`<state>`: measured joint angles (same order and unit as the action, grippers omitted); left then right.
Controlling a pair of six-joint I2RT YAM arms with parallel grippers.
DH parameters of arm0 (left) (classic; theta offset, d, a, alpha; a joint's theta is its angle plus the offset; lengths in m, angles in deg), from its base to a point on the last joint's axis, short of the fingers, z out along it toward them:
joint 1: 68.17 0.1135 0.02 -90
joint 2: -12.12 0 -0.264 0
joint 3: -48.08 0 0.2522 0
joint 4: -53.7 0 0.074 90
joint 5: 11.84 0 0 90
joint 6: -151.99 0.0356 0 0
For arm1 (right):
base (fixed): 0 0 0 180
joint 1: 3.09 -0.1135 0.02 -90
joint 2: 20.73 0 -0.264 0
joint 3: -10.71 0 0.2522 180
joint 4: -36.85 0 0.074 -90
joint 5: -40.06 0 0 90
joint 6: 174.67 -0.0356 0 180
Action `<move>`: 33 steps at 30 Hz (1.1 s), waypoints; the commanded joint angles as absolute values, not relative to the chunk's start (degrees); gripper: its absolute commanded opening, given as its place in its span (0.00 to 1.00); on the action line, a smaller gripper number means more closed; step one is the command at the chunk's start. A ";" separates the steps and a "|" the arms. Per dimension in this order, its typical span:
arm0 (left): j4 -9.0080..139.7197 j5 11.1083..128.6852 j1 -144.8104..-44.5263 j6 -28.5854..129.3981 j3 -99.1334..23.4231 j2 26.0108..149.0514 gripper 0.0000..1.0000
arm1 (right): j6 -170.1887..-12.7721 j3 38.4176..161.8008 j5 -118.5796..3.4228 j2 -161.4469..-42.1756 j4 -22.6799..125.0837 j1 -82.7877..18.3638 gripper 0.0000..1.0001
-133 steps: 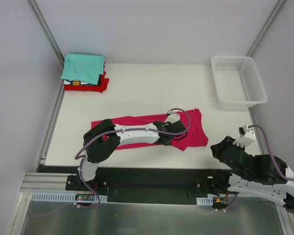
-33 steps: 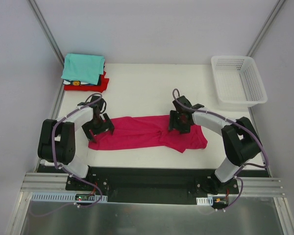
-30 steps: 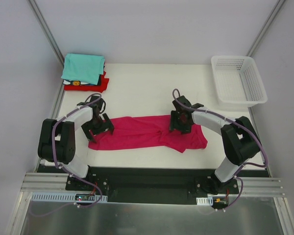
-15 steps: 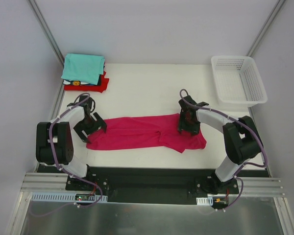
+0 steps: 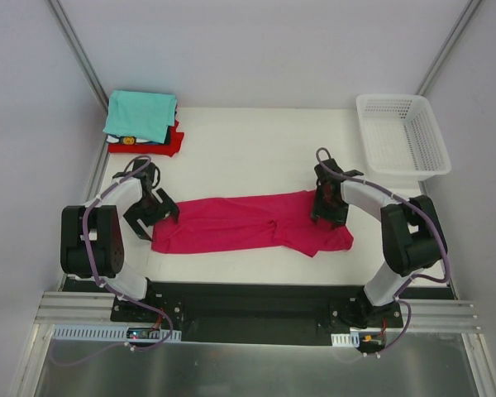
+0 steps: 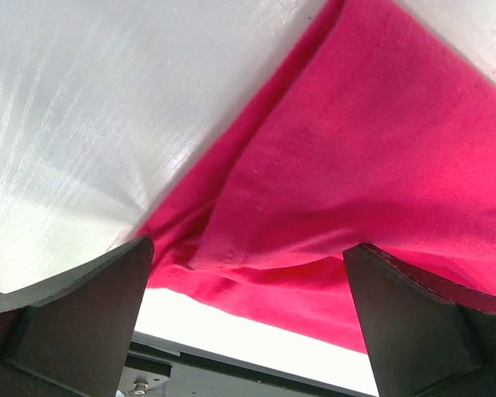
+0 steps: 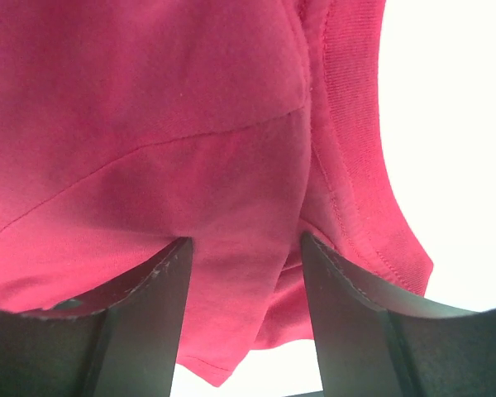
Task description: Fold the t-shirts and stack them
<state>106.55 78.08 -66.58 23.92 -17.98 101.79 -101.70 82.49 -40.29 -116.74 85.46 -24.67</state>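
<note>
The magenta-pink t-shirt (image 5: 248, 223) lies in a long crumpled band across the near half of the table. My left gripper (image 5: 153, 211) stands at its left end, jaws wide open over the cloth edge (image 6: 355, 165). At the shirt's right end is my right gripper (image 5: 329, 207). Its jaws stand partly open and pressed down, with a fold of the pink cloth (image 7: 149, 124) between the fingers (image 7: 124, 322). In the far left corner, folded t-shirts sit in a stack (image 5: 142, 122), teal on top, with a red one and a dark and white one under it.
A white mesh basket (image 5: 401, 136) stands at the far right corner. The white table (image 5: 248, 149) shows bare between the stack and the basket. A metal frame rail (image 5: 87, 215) runs along the left edge, and the black base bar lies just in front of the shirt.
The left gripper has slid outward along the shirt to its left end, and the right has come down onto its right end. The shirt shifted slightly right. The right jaws have widened and are now closing.
</note>
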 commanded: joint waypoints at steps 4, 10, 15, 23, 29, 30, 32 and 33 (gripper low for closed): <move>109.56 77.89 -65.88 24.98 -20.53 101.69 0.99 | -98.20 82.13 -38.60 -114.95 87.52 -19.61 0.58; 111.32 79.56 -65.18 25.86 -22.90 101.07 0.99 | -96.44 83.97 -37.28 -112.49 88.84 -17.77 0.58; 112.37 79.21 -65.09 26.04 -24.04 100.11 0.99 | -95.65 85.38 -40.00 -109.60 90.16 -16.97 0.57; 114.12 80.35 -73.08 31.57 -28.70 98.07 0.99 | -97.23 87.67 -49.06 -100.10 93.49 -22.41 0.57; 118.52 81.50 -82.40 35.62 -33.97 107.91 0.99 | -99.52 85.83 -52.48 -99.82 91.75 -24.53 0.57; 118.70 81.58 -83.10 35.62 -33.72 108.71 0.99 | -99.52 85.30 -52.83 -100.53 91.22 -24.62 0.57; 118.61 80.62 -83.99 35.18 -33.10 110.73 0.99 | -99.70 84.07 -53.80 -102.02 89.82 -24.79 0.57; 118.44 80.36 -84.08 35.18 -32.66 111.26 0.99 | -99.70 83.11 -54.24 -104.03 89.37 -24.88 0.57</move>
<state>113.98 80.11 -83.26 33.15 -33.34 108.33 -98.29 85.51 -51.06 -100.39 90.03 -24.63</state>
